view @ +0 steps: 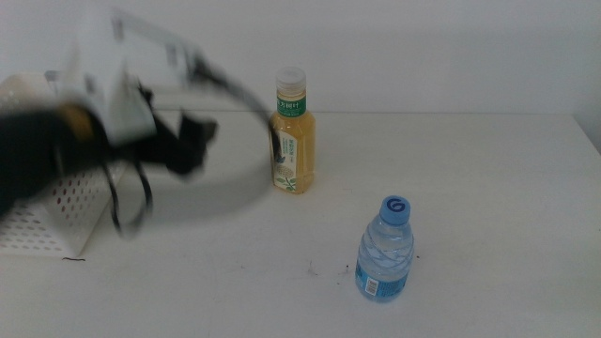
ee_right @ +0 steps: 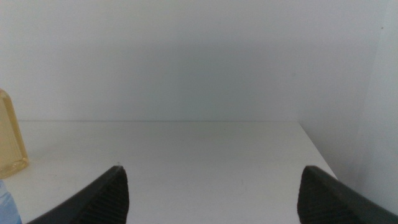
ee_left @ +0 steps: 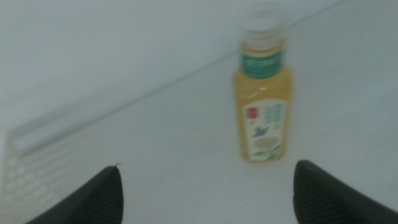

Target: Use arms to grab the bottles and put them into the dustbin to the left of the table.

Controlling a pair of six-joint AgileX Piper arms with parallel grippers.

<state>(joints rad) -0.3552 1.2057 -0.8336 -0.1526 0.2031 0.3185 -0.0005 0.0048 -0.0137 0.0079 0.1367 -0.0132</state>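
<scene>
Left gripper [view: 192,141]: jaws wide, empty, near table's left edge beside dustbin [view: 52,202] | tea bottle [view: 292,131]: upright near far edge, looks full, heavy, smooth; grip label band | right gripper [ee_right: 211,196]: jaws wide, waiting

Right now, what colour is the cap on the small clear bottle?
Blue, with a dark blue swirl mark on top. The water bottle's cap shows best in the middle view.

A yellow tea bottle [view: 292,133] with a white cap is standing upright far back on the white table [view: 488,207]. A clear blue-capped water bottle [view: 385,252] is standing nearer, to its right. The white perforated dustbin [view: 52,211] is sitting at the left.
</scene>
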